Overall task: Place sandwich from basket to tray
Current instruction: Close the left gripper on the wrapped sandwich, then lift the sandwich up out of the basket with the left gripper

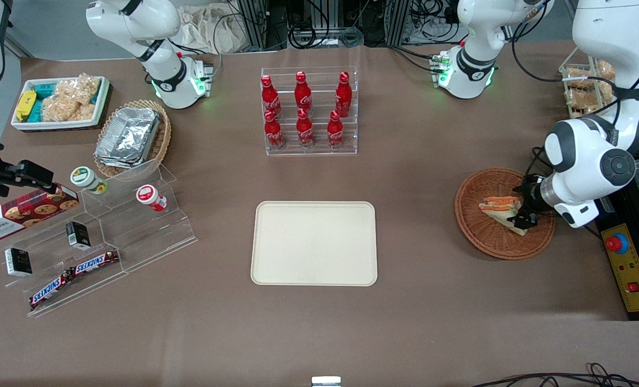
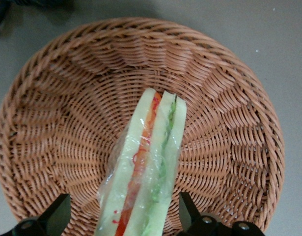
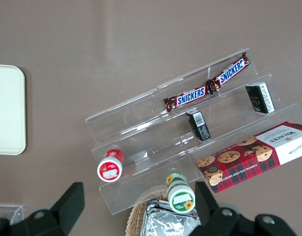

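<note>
Sandwich [image 2: 146, 167] first: it is a small wedge of pale bread with an orange-red stripe and a green stripe inside, wrapped in clear film. It lies in the round reddish-brown wicker basket [image 1: 481, 226], toward the working arm's end of the table. In the front view the sandwich [image 1: 503, 210] sits around the middle of the basket.

The left arm's black gripper [image 1: 524, 207] is down low over the basket, right at the sandwich. In the wrist view its two black fingers [image 2: 55, 216] stand wide apart, one on each side of the sandwich. They are not pressing on the bread, so the grip is loose and nothing is held. The woven wall of the basket [image 2: 229, 128] shows all around the sandwich.

The flat cream-coloured rectangular tray with rounded corners [image 1: 314, 243] lies in the middle of the table, well apart from the basket. It is nearer to the front camera than the clear rack of red soda bottles [image 1: 307, 110].

Toward the parked arm's end there is a clear stepped shelf [image 1: 109, 236] with two Snickers bars [image 1: 75, 277] on it. A lighter tan basket with foil containers [image 1: 131, 137] sits near that shelf.
</note>
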Controlling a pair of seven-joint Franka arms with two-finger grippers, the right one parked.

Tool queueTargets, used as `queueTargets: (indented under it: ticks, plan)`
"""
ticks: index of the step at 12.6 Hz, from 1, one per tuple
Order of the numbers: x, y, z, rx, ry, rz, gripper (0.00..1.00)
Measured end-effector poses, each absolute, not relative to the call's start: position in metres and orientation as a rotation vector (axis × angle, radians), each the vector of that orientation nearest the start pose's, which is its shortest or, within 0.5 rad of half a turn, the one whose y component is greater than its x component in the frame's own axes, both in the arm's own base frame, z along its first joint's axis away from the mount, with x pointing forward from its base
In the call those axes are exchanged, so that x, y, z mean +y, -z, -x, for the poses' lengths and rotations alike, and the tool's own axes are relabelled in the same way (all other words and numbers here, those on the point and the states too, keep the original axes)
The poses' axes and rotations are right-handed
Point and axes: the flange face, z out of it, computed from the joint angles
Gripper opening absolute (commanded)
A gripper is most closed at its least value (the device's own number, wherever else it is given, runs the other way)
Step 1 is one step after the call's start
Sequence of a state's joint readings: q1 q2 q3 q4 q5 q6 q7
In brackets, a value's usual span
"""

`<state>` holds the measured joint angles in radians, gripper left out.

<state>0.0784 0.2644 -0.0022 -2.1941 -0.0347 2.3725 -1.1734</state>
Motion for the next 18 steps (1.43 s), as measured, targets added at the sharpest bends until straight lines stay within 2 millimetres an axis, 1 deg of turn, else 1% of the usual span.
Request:
queueTargets:
  ticks: [1, 2, 4, 6, 7, 8, 10, 11, 12, 14, 15, 16, 17, 18]
  plan:
    - [0.039, -0.252, -0.546, -1.85, -0.132, 2.506, 0.24]
    - [0.037, -0.249, -0.547, -1.846, -0.13, 2.509, 0.0]
    - [0.037, -0.25, -0.548, -1.818, -0.108, 2.521, 0.0]
    - [0.036, -0.256, -0.549, -1.766, -0.081, 2.535, 0.0]
    - [0.037, -0.265, -0.55, -1.739, -0.082, 2.544, 0.0]
    - [0.037, -0.28, -0.553, -1.698, -0.094, 2.563, 0.0]
    - [0.037, -0.323, -0.564, -1.628, -0.114, 2.598, 0.0]
    - [0.03, -0.349, -0.573, -1.597, -0.117, 2.617, 0.0]
    - [0.017, -0.377, -0.583, -1.565, -0.113, 2.641, 0.0]
    - [-0.021, -0.438, -0.601, -1.466, -0.1, 2.712, 0.0]
    - [-0.043, -0.469, -0.606, -1.357, -0.091, 2.781, 0.0]
    - [-0.063, -0.498, -0.609, -1.201, -0.079, 2.867, 0.0]
    - [-0.083, -0.52, -0.61, -1.036, -0.063, 2.947, 0.0]
    - [-0.106, -0.534, -0.608, -0.878, -0.053, 3.013, 0.0]
